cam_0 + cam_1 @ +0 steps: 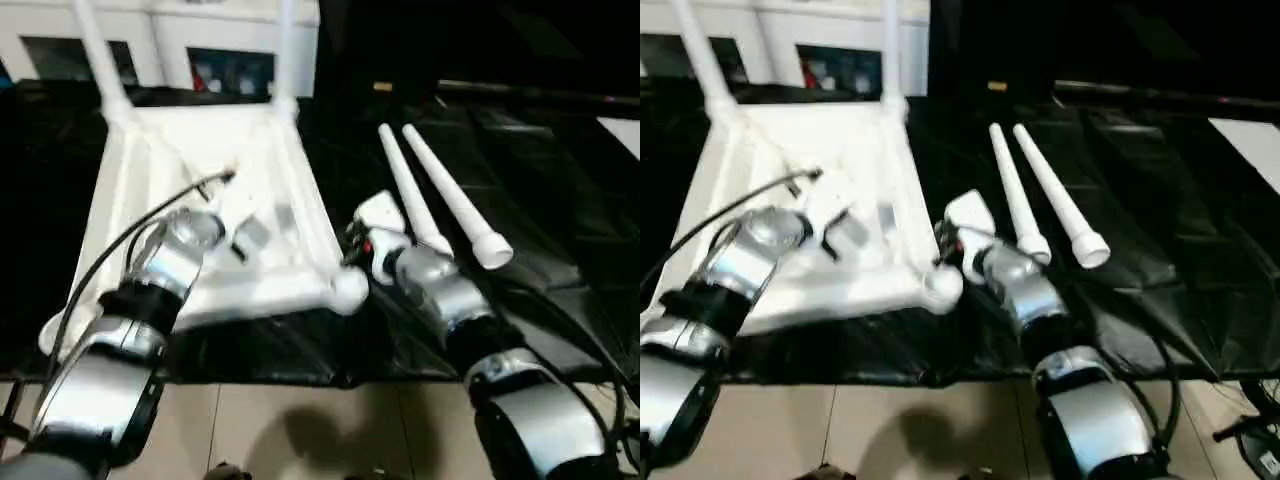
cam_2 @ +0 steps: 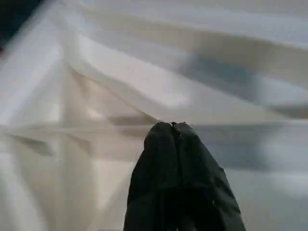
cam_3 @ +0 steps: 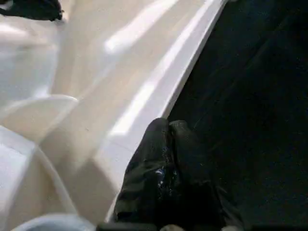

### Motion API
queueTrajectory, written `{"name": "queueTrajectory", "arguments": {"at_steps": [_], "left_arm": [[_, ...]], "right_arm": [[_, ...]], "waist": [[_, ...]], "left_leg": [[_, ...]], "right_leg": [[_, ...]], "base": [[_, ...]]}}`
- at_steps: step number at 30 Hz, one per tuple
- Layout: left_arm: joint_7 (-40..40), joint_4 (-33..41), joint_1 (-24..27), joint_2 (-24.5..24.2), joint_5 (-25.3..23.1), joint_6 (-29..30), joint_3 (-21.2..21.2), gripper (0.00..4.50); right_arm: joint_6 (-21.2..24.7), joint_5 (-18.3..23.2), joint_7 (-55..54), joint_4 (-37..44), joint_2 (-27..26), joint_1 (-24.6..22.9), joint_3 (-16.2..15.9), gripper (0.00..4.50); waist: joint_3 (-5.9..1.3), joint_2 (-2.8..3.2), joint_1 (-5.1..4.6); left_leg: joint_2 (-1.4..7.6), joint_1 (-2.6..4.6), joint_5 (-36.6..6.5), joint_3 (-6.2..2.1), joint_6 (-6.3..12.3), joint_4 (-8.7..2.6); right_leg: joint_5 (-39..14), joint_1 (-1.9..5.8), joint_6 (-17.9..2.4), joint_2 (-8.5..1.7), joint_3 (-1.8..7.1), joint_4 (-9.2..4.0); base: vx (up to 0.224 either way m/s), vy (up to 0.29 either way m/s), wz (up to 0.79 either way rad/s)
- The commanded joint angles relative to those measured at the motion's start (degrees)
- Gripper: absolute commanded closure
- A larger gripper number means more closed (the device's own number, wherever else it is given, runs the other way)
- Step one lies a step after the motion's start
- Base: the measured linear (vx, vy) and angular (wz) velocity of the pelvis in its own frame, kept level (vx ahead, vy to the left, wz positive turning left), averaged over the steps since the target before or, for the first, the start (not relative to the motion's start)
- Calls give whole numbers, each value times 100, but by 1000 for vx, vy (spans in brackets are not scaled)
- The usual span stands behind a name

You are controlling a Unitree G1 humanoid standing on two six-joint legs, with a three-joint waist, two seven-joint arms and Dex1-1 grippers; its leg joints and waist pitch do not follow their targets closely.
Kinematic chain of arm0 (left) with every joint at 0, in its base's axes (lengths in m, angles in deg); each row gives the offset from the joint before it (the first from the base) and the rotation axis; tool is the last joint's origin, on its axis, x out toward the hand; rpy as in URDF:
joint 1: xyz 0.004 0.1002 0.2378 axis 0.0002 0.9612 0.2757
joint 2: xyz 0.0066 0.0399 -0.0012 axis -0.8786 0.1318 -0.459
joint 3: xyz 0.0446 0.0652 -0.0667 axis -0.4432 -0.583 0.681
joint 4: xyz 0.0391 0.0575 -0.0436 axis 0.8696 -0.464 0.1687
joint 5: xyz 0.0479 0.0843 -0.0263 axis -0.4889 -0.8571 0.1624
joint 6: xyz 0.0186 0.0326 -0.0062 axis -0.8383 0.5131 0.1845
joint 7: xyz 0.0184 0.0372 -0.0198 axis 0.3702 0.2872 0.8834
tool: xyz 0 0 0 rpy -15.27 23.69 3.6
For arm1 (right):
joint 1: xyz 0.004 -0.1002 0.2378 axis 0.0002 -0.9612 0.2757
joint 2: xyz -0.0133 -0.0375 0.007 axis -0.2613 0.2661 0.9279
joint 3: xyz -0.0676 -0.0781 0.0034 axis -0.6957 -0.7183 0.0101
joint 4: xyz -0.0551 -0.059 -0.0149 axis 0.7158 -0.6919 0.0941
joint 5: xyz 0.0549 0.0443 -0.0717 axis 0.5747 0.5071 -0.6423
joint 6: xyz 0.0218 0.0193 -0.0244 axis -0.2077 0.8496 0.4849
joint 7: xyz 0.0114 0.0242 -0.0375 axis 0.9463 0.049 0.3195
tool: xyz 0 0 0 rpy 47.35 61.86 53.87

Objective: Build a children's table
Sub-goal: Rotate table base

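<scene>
Tabletop upside down, two legs fitted. Loose legs look light, rigid, slick; grab mid-shaft. Left gripper and right gripper both pressed together, empty.

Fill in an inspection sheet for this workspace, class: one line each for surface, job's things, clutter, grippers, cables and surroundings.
Surface: black sheet over the work area, pale floor at its near edge.
Job's things: tabletop lying underside up, two legs standing in its far corners; two loose legs lying on the sheet on the robot's right.
Clutter: nothing seen.
Grippers: left gripper shut over the ribbed underside; right gripper shut at the tabletop's edge.
Cables: black cable looping along the left forearm.
Surroundings: white cabinet behind.
</scene>
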Motion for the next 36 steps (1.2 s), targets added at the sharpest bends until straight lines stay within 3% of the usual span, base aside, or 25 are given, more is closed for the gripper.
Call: {"name": "queueTrajectory", "arguments": {"at_steps": [1, 2, 5, 10, 12, 13, 14, 15, 17, 18, 19, 21, 22, 25, 28, 30, 34, 35, 36], "left_arm": [[197, -198, -72, 15, -47, -194, 7, 450], [168, -253, -84, 16, -42, -269, 26, 450], [-271, 29, 36, -25, 104, -291, 124, 450], [-1157, 687, 285, 3, 781, -272, 446, 450], [-1171, 1389, 516, 130, 1377, -193, 793, 430], [-1171, 1389, 516, 130, 1377, -193, 793, 418], [-1049, 2096, 750, 290, 1870, 50, 1082, 418], [-1011, 2357, 838, 359, 2012, 185, 1183, 409], [-999, 2571, 924, 390, 2052, 287, 1205, 398], [-954, 2936, 1105, 439, 1972, 432, 1163, 383], [-886, 3176, 1237, 490, 1886, 554, 1127, 375], [-859, 3366, 1354, 538, 1797, 706, 1075, 371], [-789, 3401, 1391, 550, 1695, 826, 1039, 365], [-584, 3533, 1561, 581, 1612, 576, 1053, 334], [-623, 4048, 1758, 495, 1787, 809, 1044, 308], [-728, 4671, 1979, 351, 1979, 1273, 1055, 293], [-1200, 5679, 2446, -39, 2141, 1637, 1007, 271], [-1359, 6120, 2609, -124, 2271, 1901, 1035, 255], [-1446, 6351, 2687, -204, 2365, 2005, 1056, 252]], "right_arm": [[3, 52, 76, 331, 159, -119, 110, 446], [22, 62, 147, 540, 228, -223, 106, 446], [196, 142, 391, 1237, 460, -583, 122, 446], [623, 232, 390, 2071, 764, -1014, 275, 431], [1001, 353, 170, 2443, 831, -1192, 523, 413], [1001, 353, 170, 2443, 831, -1192, 523, 413], [1146, 381, -227, 2503, 831, -1159, 772, 413], [1221, 393, -388, 2522, 822, -1131, 885, 408], [1217, 388, -504, 2482, 825, -1077, 962, 375], [1132, 321, -691, 2220, 898, -882, 1036, 371], [1042, 290, -797, 1970, 954, -706, 1066, 362], [971, 258, -924, 1703, 1014, -515, 1085, 352], [930, 251, -979, 1559, 1040, -412, 1095, 338], [771, 218, -1349, 819, 1104, 87, 1188, 319], [1512, 139, -1638, 119, 1167, 600, 1225, 288], [1512, 157, -1562, -325, 1179, 906, 1256, 285], [1145, 130, -1624, -1037, 1231, 1311, 1265, 249], [1040, 107, -1591, -1290, 1261, 1441, 1239, 243], [964, 136, -1591, -1468, 1264, 1535, 1270, 239]], "waist": [[-476, 111, 36], [-473, 151, 53], [-454, 134, 93], [-419, 151, 157], [-413, 161, 165], [-419, 148, 160], [-418, 158, 153], [-421, 155, 150], [-414, 146, 139], [-410, 154, 134], [-401, 111, 115], [-407, 131, 107], [-408, 111, 97], [-423, 117, 77], [-436, 102, 73], [-442, 116, 67], [-333, 130, 76], [-254, 140, 65], [-255, 144, 64]], "left_leg": [[123, 69, -427, -52, 182, -327], [118, 66, -402, -53, 213, -323], [143, 79, -480, -48, 262, -334], [152, 110, -837, -32, 82, -359], [169, 111, -915, -40, 15, -367], [168, 107, -896, -33, 0, -368], [157, 111, -928, -31, -27, -363], [179, 96, -892, -42, -63, -368], [144, 97, -922, -20, -72, -358], [152, 95, -917, -31, -83, -369], [141, 87, -926, -18, -72, -365], [130, 84, -871, -4, -61, -343], [110, 64, -805, -6, -34, -344], [112, 80, -788, -6, -40, -329], [109, 75, -659, -9, -9, -331], [115, 50, -586, -12, -4, -317], [107, 38, -739, 8, 44, -331], [114, 39, -917, 8, 17, -357], [117, 55, -1005, 2, -5, -363]], "right_leg": [[699, 403, -1348, -436, 302, -278], [684, 400, -1359, -449, 303, -277], [563, 400, -1369, -463, 302, -315], [-41, 359, -1383, -473, 312, -365], [-124, 366, -1363, -473, 321, -362], [-79, 355, -1388, -466, 315, -365], [-120, 353, -1373, -452, 312, -352], [-88, 371, -1402, -484, 316, -334], [-253, 352, -1330, -440, 311, -365], [-306, 351, -1300, -444, 303, -366], [-426, 351, -1218, -430, 303, -390], [-498, 340, -1148, -425, 311, -395], [-521, 352, -1087, -408, 305, -396], [-470, 331, -1091, -415, 303, -392], [-195, 340, -1159, -382, 287, -350], [54, 350, -1251, -393, 288, -294], [-138, 294, -1217, -394, 295, -327], [-391, 254, -1188, -384, 292, -353], [-518, 260, -1185, -382, 287, -357]], "base": [[0, 0, 0], [0, 0, 0], [0, 0, 0], [0, 0, 0], [0, 0, 0], [0, 0, 0], [0, 0, 0], [0, 0, 0], [0, 0, 0], [0, 0, 0], [0, 0, 0], [0, 0, 0], [0, 0, 0], [0, 0, 0], [0, 0, 0], [0, 0, 0], [0, 0, 0], [0, 0, 0], [0, 0, 0]]}}
